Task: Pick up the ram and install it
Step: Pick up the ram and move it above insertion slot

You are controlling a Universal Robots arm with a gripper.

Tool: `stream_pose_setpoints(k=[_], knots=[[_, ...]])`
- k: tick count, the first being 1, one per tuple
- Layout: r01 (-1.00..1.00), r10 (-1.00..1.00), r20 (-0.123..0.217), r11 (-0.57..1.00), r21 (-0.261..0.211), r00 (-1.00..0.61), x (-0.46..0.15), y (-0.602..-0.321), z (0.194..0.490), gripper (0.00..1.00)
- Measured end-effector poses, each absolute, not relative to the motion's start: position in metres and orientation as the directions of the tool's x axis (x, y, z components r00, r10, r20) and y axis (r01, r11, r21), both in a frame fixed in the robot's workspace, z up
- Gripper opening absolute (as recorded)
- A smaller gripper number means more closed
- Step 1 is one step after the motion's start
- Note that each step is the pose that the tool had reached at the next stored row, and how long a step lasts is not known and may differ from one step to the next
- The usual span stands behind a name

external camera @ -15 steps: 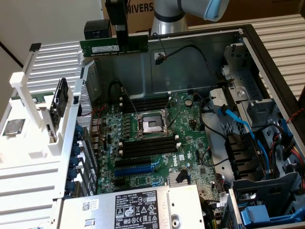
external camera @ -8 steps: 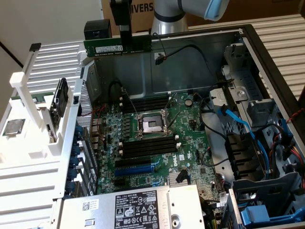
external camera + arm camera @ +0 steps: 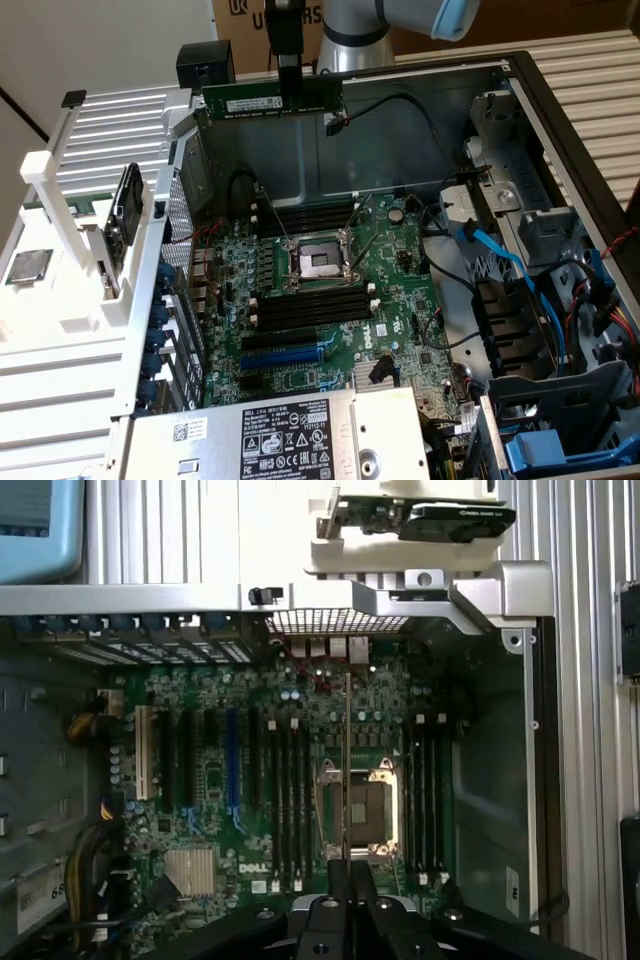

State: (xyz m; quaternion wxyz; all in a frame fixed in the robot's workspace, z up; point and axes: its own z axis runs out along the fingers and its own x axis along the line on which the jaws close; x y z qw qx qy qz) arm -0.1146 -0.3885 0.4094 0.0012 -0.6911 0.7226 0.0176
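My gripper (image 3: pixel 291 92) is shut on the ram (image 3: pixel 250 103), a long green stick with a white sticker. It hangs level in the air high above the motherboard of the open computer case (image 3: pixel 520 110). In the wrist view the ram (image 3: pixel 347 770) shows edge-on as a thin line running out from the gripper (image 3: pixel 348 872), over the processor socket (image 3: pixel 366 810). Black memory slots (image 3: pixel 312 305) lie on the motherboard on the near side of the socket (image 3: pixel 313 262), and another bank (image 3: pixel 312 215) lies on the far side. The ram is well above both banks.
A white rack (image 3: pixel 70 300) at the exterior view's left carries a graphics card (image 3: pixel 128 212) and a square silver processor chip (image 3: pixel 28 265). The power supply (image 3: pixel 280 435) sits at the case's near end. Blue and black cables (image 3: pixel 500 260) and drive bays fill the exterior view's right.
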Motion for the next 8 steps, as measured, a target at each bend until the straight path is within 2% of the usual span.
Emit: stream_pose_setpoints(k=[5, 7, 8], knots=[[-0.999, -0.998, -0.032, 0.044, 0.022, -0.045, -0.1043, -0.3828, 0.4034, 0.12], [-0.999, -0.998, -0.05, 0.045, 0.019, -0.045, -0.1043, -0.3829, 0.4027, 0.12], [-0.999, -0.996, -0.073, 0.045, 0.016, -0.046, -0.1042, -0.3837, 0.4022, 0.12]])
